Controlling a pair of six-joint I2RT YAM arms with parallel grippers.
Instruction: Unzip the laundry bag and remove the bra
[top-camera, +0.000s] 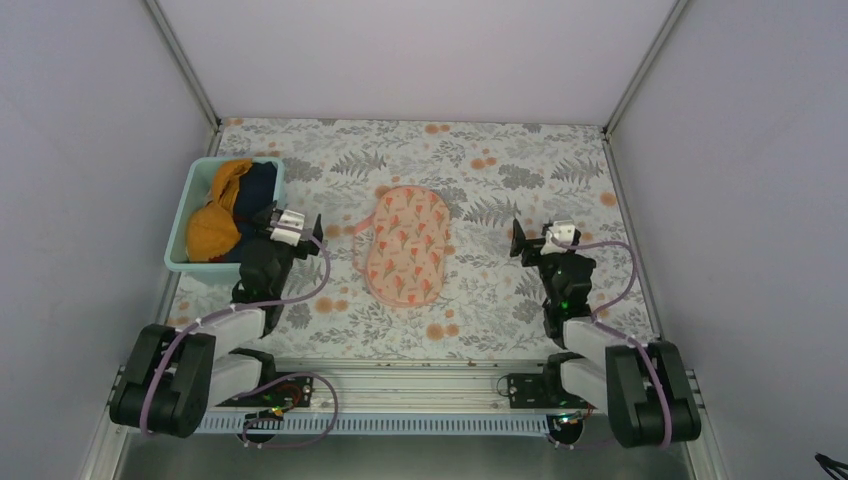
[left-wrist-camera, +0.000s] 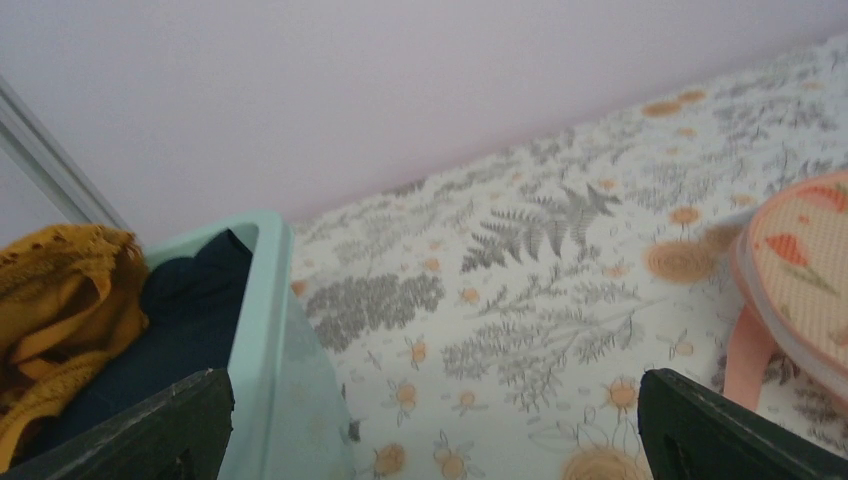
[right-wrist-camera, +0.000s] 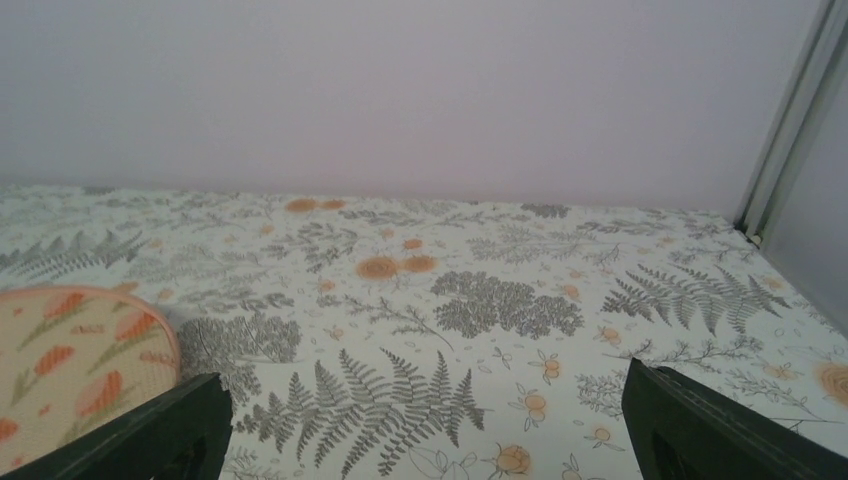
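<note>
Peach-pink with orange-red flowers, the laundry bag (top-camera: 407, 245) lies flat in the middle of the leaf-printed surface (top-camera: 500, 160), its pink loop (top-camera: 358, 235) trailing off its left edge. Whether its zip is done up cannot be told. Well to its left the mustard bra (top-camera: 212, 232) sits in a teal bin (top-camera: 178, 262) beside navy cloth (top-camera: 258, 190). The left claw (top-camera: 310, 228) hangs between bin and bag, fingers wide apart and empty. The right claw (top-camera: 520, 240), right of the bag and clear of it, is likewise spread and holds nothing.
</note>
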